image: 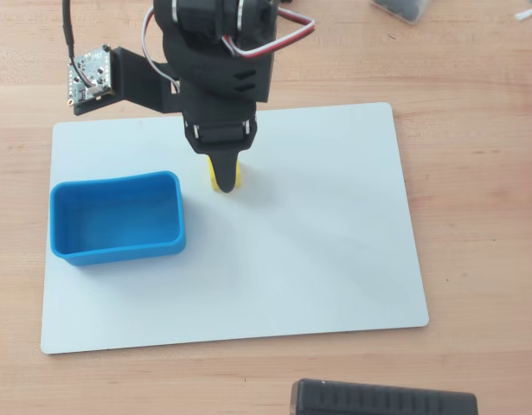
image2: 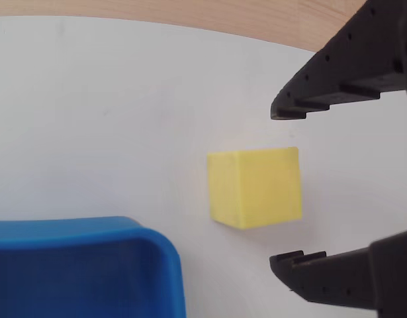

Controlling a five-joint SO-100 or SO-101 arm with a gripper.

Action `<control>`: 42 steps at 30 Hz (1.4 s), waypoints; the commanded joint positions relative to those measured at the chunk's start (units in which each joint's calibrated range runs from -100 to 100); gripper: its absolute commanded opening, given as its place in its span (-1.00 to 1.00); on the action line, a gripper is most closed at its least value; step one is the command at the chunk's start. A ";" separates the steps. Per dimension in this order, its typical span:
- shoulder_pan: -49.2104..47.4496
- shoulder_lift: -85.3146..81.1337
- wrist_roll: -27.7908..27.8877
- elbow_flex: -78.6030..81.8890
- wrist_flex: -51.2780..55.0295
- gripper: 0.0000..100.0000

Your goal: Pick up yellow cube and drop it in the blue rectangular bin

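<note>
Hand [image2: 282,189] spread wide, its fingers either side of the yellow cube [image2: 256,187], not touching it. The cube sits on the white board [image: 317,233] on the worktop [image: 473,173], just beside the blue rectangular bin [image: 117,218]; overhead, the arm mostly hides it, apparently low.
</note>
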 commanded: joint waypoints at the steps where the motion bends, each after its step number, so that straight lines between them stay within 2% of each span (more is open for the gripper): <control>1: -0.41 -0.40 -0.54 2.27 -2.73 -0.49; 12: -1.44 1.55 -0.54 6.45 -9.00 -0.51; 21: -1.96 4.05 -0.49 5.27 -10.57 -0.81; 26: -1.70 3.40 -0.54 4.27 -9.66 -0.89; 33: -1.96 -5.05 -1.51 -2.46 -2.81 -0.90; 42: -2.30 -9.51 -2.44 -21.91 10.40 -0.92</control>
